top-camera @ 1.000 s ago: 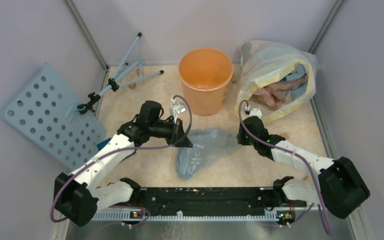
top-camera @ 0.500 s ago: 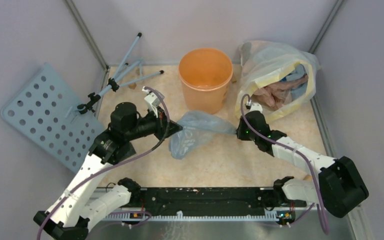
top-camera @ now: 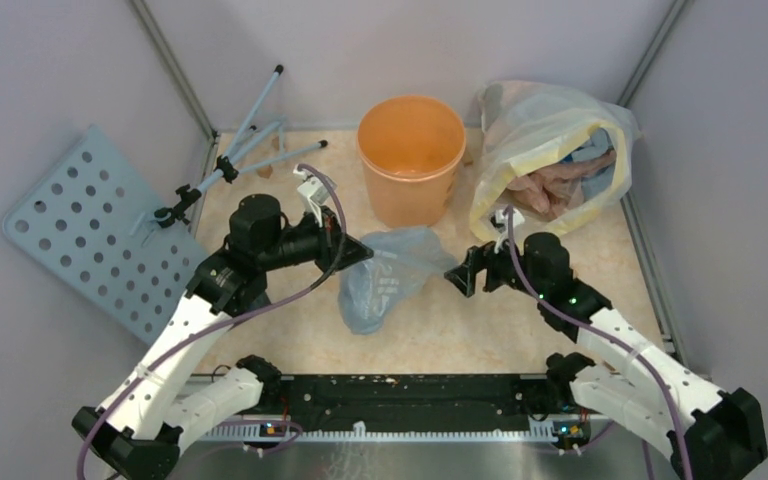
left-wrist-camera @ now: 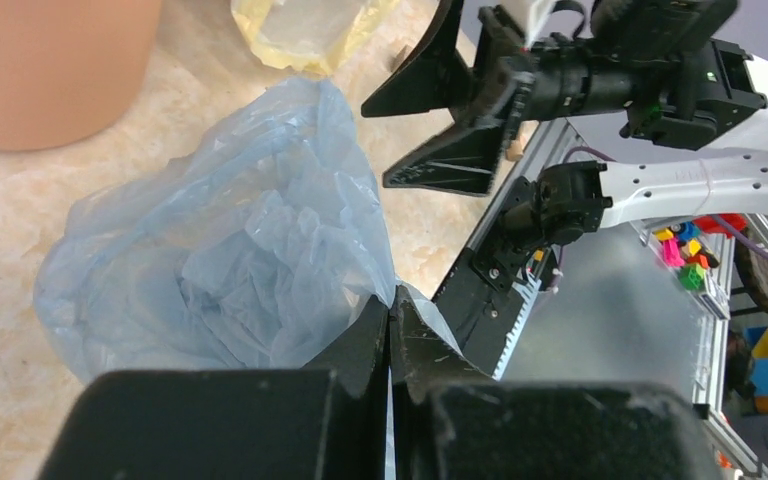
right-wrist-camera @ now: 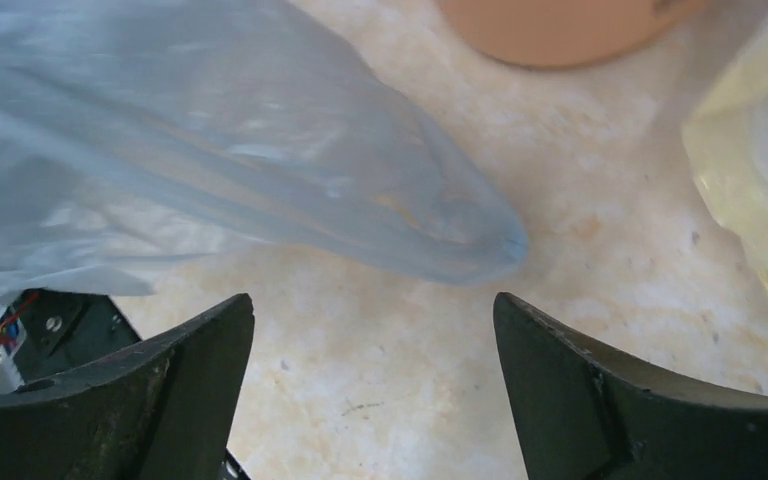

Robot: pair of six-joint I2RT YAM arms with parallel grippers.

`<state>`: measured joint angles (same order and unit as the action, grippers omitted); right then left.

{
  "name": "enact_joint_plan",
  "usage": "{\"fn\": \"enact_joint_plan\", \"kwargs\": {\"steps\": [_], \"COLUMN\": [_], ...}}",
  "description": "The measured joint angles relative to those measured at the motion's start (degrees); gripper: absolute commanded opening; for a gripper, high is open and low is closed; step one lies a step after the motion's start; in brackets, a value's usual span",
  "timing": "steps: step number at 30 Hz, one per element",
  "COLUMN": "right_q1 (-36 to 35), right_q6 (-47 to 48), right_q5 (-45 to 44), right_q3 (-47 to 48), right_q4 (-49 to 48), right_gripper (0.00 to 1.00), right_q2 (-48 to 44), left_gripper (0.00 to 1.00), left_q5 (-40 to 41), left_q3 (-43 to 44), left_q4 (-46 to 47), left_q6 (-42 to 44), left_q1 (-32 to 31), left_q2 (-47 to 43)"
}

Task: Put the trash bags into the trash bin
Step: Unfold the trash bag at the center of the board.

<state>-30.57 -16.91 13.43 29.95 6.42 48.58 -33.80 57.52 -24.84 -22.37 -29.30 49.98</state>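
Note:
A crinkly grey-blue trash bag [top-camera: 388, 275] hangs in a limp heap in front of the orange trash bin [top-camera: 411, 158]. My left gripper [top-camera: 358, 252] is shut on the bag's left edge; in the left wrist view the plastic [left-wrist-camera: 250, 250] comes out from between the closed tips [left-wrist-camera: 391, 305]. My right gripper [top-camera: 465, 276] stands wide open just right of the bag, a small gap away. In the right wrist view the bag's rounded end [right-wrist-camera: 400, 215] lies ahead of the spread fingers [right-wrist-camera: 210, 350], with bare table between them. The bin's base [right-wrist-camera: 560, 25] shows at the top.
A big clear bag with yellow edges [top-camera: 550, 160], stuffed with cloth, stands right of the bin. A folded tripod [top-camera: 245, 160] lies at the back left and a pale blue perforated board [top-camera: 100, 235] leans against the left wall. The black base rail [top-camera: 410, 400] runs along the near edge.
My right gripper has let go of the bag's right end, opened wide and risen. The left gripper still holds the bag, which has slumped towards it.

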Motion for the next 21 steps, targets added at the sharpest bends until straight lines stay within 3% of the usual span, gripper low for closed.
{"fn": "enact_joint_plan", "kwargs": {"steps": [3,7,14,19,21], "right_q1": [-3.3,-13.1,-29.0,-31.8,-31.8], "right_q6": [1.7,6.6,21.3,30.9,33.7], "right_q5": [3.0,2.1,-11.7,-17.9,-20.1], "right_q3": [-0.4,-0.1,0.5,-2.1,-3.8], "right_q4": [-2.9,-5.6,-9.4,-17.6,-20.3], "right_gripper": [0.90,0.91,0.91,0.88,0.79], "right_q2": [-3.1,-3.4,1.9,2.4,2.4], "left_gripper": [0.00,0.00,0.00,0.00,0.00], "left_q5": [-1.5,-3.2,-4.1,-3.1,-3.4], "left_q3": [0.0,0.0,2.6,7.4,8.7], "left_q4": [0.0,0.0,-2.4,-5.3,-5.5], "left_q6": [0.0,0.0,1.0,2.6,3.0], "left_q1": [0.0,0.0,0.0,0.0,0.0], "left_q2": [1.5,2.7,2.8,2.8,2.8]}}
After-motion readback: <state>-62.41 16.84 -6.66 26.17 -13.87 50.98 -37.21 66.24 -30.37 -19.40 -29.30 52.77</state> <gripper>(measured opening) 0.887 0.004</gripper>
